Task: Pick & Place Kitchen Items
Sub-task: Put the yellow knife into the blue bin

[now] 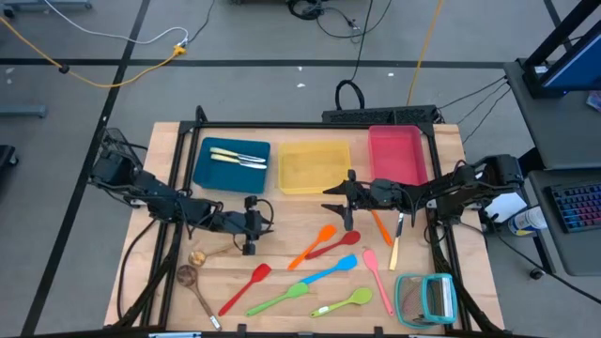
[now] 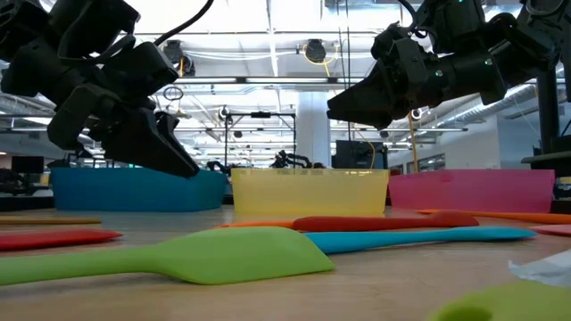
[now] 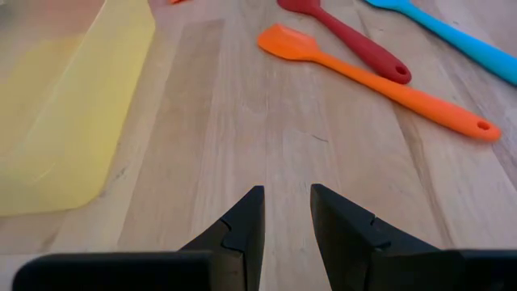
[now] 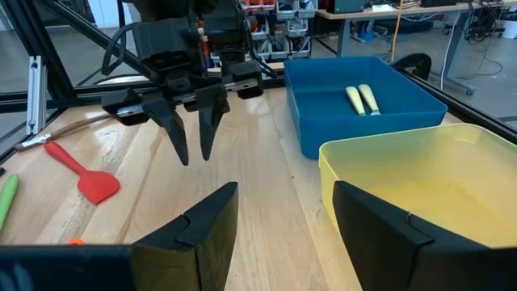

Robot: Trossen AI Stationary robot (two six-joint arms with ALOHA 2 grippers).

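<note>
Orange spatula (image 3: pixel 371 74) well beyond the left gripper's (image 3: pixel 287 212) empty fingers (image 3: pixel 246 218).

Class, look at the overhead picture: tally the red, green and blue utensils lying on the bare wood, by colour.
Red: 2 (red spatula, red spoon)
Green: 2 (green spatula, green spoon)
Blue: 1 (blue spatula)
Total: 5

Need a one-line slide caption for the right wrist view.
Open right gripper faces the left gripper, blue tray and yellow tray.
</note>
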